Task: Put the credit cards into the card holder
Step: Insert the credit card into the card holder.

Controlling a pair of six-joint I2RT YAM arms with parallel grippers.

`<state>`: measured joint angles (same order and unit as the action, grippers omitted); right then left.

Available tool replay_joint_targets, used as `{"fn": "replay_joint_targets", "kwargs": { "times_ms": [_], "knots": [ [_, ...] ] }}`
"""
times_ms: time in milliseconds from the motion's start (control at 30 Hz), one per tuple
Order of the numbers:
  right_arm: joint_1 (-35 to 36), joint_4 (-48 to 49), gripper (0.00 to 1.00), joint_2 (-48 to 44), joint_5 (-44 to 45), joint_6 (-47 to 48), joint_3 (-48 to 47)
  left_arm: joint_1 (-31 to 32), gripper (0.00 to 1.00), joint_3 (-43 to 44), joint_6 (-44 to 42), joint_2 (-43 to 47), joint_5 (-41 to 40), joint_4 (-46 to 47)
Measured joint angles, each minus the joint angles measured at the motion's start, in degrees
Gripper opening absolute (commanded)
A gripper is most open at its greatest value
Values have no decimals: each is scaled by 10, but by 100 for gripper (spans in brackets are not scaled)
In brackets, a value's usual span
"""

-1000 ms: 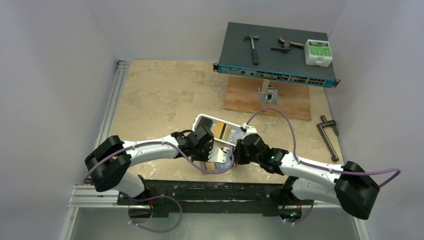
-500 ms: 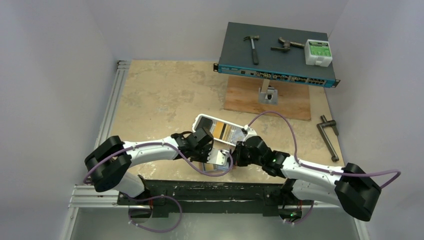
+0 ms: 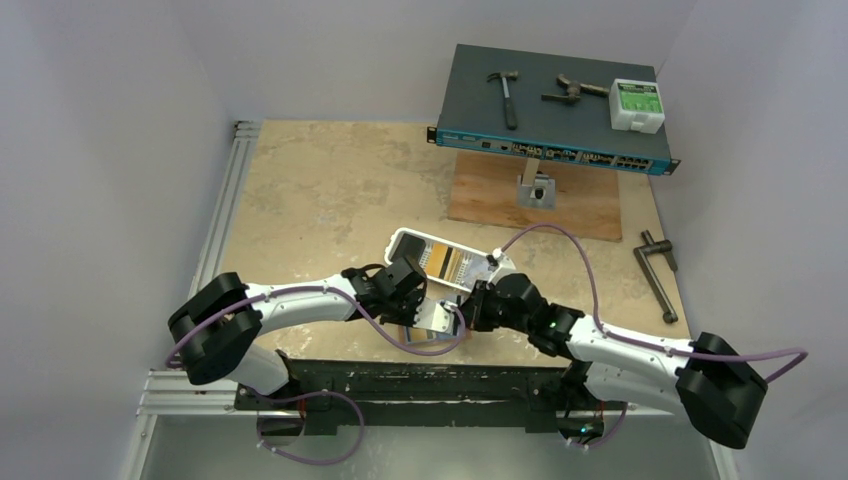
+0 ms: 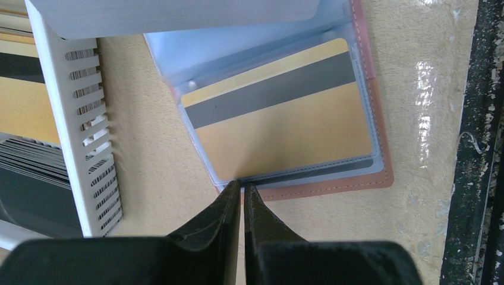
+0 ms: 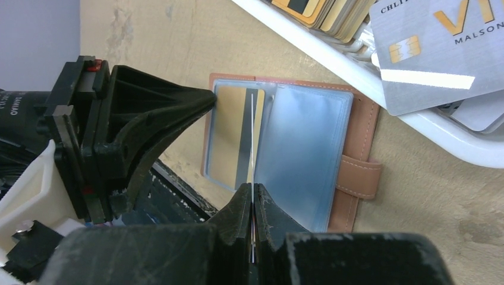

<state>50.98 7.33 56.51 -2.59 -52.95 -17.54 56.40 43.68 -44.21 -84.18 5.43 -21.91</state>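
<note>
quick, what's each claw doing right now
Left claw: closed, tips at the corner of the reddish-brown leather card holder; grip unclear.
Right claw: closed on a thin pale grey card, edge-on.

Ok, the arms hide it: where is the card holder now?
Right wrist view: the card holder lies open on the table, between the left pincer and the white tray, under the credit card in the right pincer.

Two arms working, the left gripper (image 4: 242,185) and the right gripper (image 5: 252,190). One card holder (image 5: 358,178), one white tray (image 4: 77,119). Three cards stand apart: one orange-yellow card (image 4: 285,136), one silver card (image 5: 440,53), one edge-on card (image 5: 252,136). The tray's stack is too packed to count. Behind: one network switch (image 3: 550,125), one hammer (image 3: 507,95).
</note>
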Motion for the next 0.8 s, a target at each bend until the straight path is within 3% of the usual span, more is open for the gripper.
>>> {"fn": "replay_joint_targets", "kwargs": {
  "times_ms": [200,600,800],
  "knots": [
    [0,-16,0,4,4,1,0,0,5,-1,0,1,0,0],
    [-3,-160,0,-139,89,1,-2,4,5,-2,0,2,-4,0],
    [-4,-179,0,-98,108,5,-2,4,5,-2,0,2,-5,0]
  ]
}}
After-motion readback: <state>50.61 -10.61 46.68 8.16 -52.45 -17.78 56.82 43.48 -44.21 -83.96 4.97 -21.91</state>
